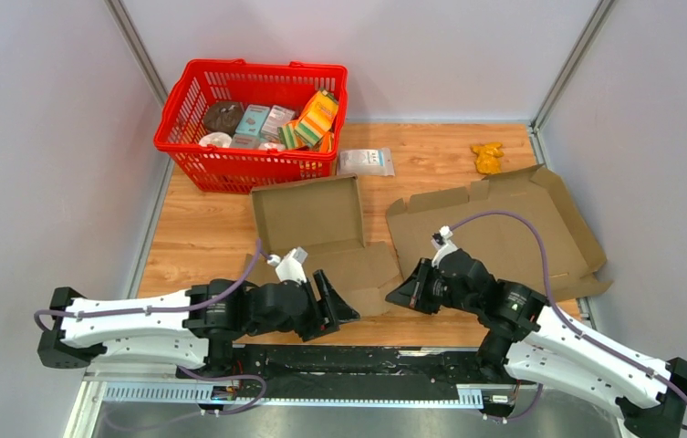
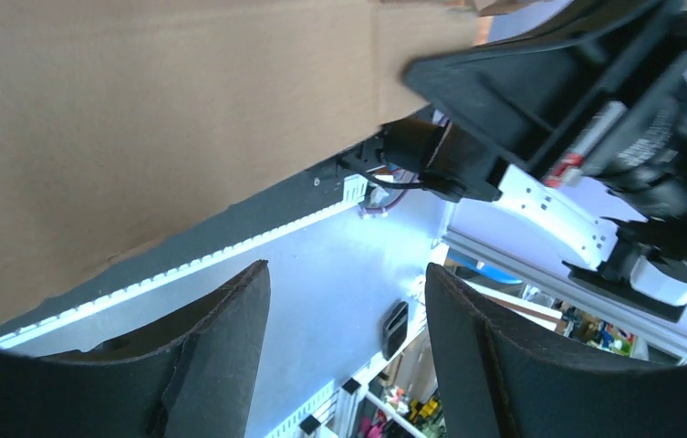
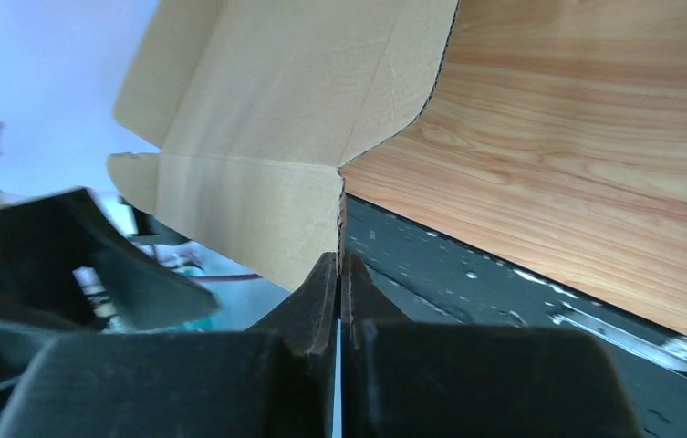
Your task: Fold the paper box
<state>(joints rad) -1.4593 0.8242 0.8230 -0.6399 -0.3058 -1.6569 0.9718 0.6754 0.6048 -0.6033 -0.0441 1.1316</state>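
Paper box (image 1: 307,214), partly folded, sits on the wooden tabletop (image 1: 202,233) between both arms, jaws of the right gripper (image 1: 394,297) clamped on its near flap edge, those of the left gripper (image 1: 348,310) apart alongside.

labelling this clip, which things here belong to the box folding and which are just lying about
In the job: half-folded paper box, right hand shut on its flap, open left hand.
Lying about: red basket, white packet, small yellow object, flat cardboard.
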